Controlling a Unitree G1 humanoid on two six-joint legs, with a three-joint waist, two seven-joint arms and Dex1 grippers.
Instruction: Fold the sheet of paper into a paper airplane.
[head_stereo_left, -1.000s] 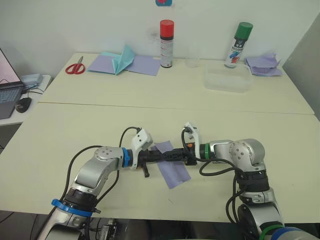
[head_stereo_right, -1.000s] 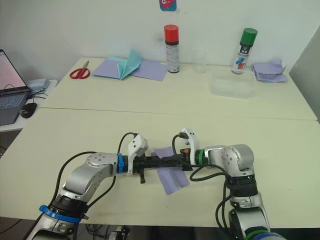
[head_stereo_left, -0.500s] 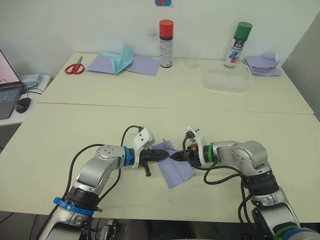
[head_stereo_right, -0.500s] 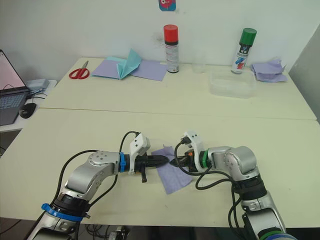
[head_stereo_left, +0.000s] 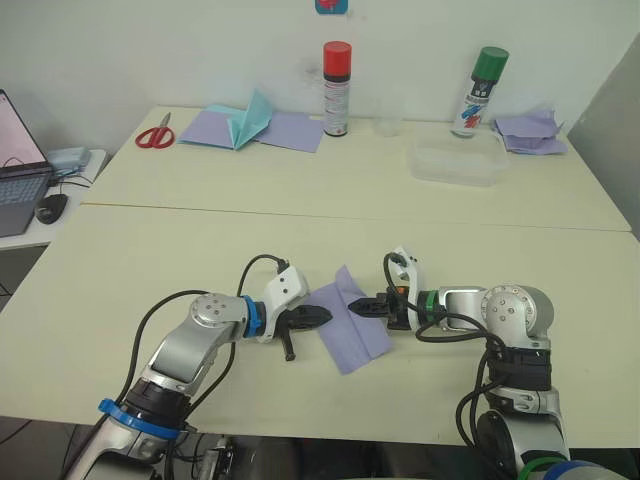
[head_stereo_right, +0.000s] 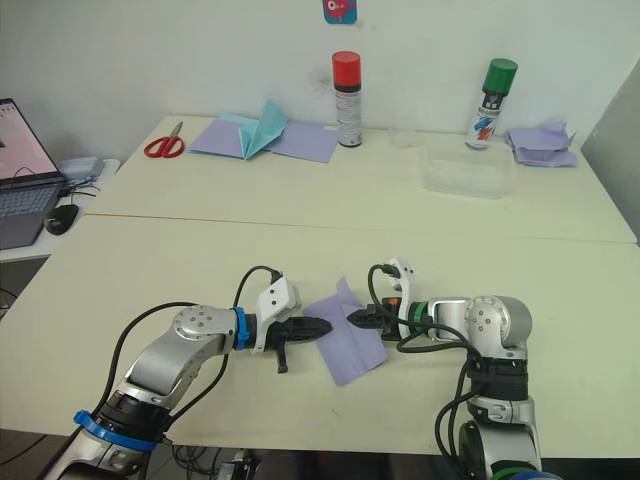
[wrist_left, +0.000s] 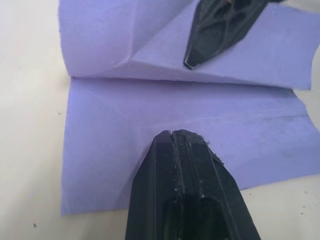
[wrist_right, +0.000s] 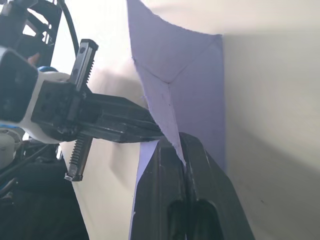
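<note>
At lower centre we have the paper (head_stereo_left: 352, 322) only partly creased, no airplane yet, our right gripper (head_stereo_left: 374, 304) pinching its raised edge and our left gripper (head_stereo_left: 322, 317) closed, pressing it flat.

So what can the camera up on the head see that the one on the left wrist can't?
Head view alone: the scissors, two spray cans, a clear tray and the laptop. Left wrist view alone: the sheet of paper's creases up close, with the left tool shut, its tip over the sheet. Both: the lavender sheet and the right tool pinching its raised flap.
</note>
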